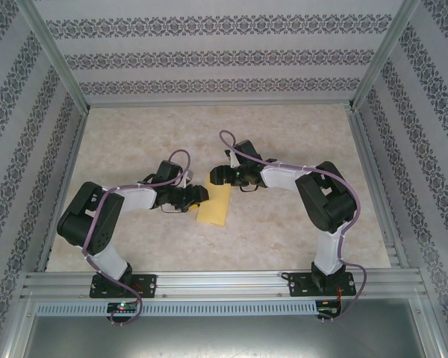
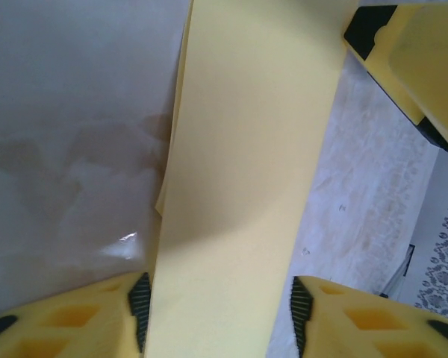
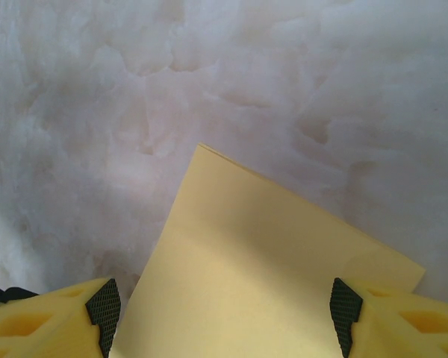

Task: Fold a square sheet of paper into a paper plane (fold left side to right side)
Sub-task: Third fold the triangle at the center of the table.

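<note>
The square sheet of paper (image 1: pixel 214 204) lies on the table as a narrow yellow rectangle, doubled over, between both arms. My left gripper (image 1: pixel 197 196) sits at its left edge. In the left wrist view the yellow strip (image 2: pixel 246 149) runs up between the jaws of that gripper (image 2: pixel 220 313). The left pad (image 2: pixel 140 309) is at the paper's edge and the right pad (image 2: pixel 301 309) is close to the other edge. My right gripper (image 1: pixel 219 177) is at the paper's far end. It hangs open (image 3: pixel 224 319) over the sheet (image 3: pixel 269 261), pads wide apart.
The marbled table (image 1: pixel 299 134) stretches free behind and to both sides of the paper. Metal frame rails (image 1: pixel 224 283) run along the near edge and the sides, with patterned walls beyond. A finger of the right gripper (image 2: pixel 414 63) shows in the left wrist view.
</note>
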Controlling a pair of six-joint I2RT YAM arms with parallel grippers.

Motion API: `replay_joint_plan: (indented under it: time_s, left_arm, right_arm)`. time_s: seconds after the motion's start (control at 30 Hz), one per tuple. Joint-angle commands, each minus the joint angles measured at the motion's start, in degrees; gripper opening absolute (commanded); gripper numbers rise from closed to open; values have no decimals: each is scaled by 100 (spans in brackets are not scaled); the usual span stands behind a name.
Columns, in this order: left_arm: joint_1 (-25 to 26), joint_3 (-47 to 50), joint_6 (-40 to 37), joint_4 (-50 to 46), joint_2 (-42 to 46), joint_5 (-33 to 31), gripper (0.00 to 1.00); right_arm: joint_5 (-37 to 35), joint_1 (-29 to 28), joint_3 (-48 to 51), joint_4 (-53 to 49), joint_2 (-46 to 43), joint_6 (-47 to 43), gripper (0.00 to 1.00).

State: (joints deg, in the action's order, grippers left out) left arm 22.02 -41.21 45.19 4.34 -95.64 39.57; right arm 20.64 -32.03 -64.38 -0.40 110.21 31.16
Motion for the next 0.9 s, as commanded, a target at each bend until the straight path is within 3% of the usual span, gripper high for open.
replay_joint_plan:
  time_s: [0.0,0.17,0.4,0.7,0.87]
  left_arm:
    - [57,-78,49,274,-12,229,50]
    - [61,-64,-42,25,161,29,45]
    - [87,-19,-47,-139,331,-54,27]
    - [242,11,89,-153,387,-95,3]
    - [373,58,438,-247,534,-315,0]
  right_arm:
    - [-25,4,-75,21,73,-141,76]
    - [-26,13,-41,31,37,-185,76]
    - [-160,39,119,197,-305,-360,78]
    - [-918,-47,1112,221,-1979,-1364,85]
    - [-1798,-839,2340,321,-3341,-2039,85]
